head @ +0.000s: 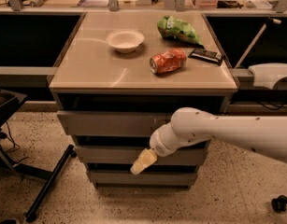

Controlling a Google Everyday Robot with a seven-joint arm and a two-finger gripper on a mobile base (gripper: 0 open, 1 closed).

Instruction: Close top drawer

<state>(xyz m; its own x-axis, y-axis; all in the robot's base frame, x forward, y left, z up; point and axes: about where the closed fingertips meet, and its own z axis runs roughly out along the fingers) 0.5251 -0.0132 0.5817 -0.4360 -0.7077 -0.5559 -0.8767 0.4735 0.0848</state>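
- Reaching in from the right edge of the frame, a white arm crosses the front of the bench at drawer height.
- The gripper sits just below centre frame, pale yellow and angled down toward the lower left.
- Its jaws read as one tapered wedge with no gap showing, though they are open, with nothing held between them.
- The top drawer runs across the middle of the frame just under the bench top. It is a wide grey flat front, partly pulled out, with a dark opening above it.
- The arm's rounded wrist covers the right part of that drawer front. Whether it touches the front cannot be told.
- The gripper lies below the top drawer, in front of the second drawer front. Its tip is over the dark slot above the third drawer front.
- On the bench top, a white bowl stands upper centre-left.
- A crushed red can lies on its side right of the bowl.
- A green bag is behind the can, and a dark wrapper is just right of it.
- A black chair base is at lower left on the speckled floor.
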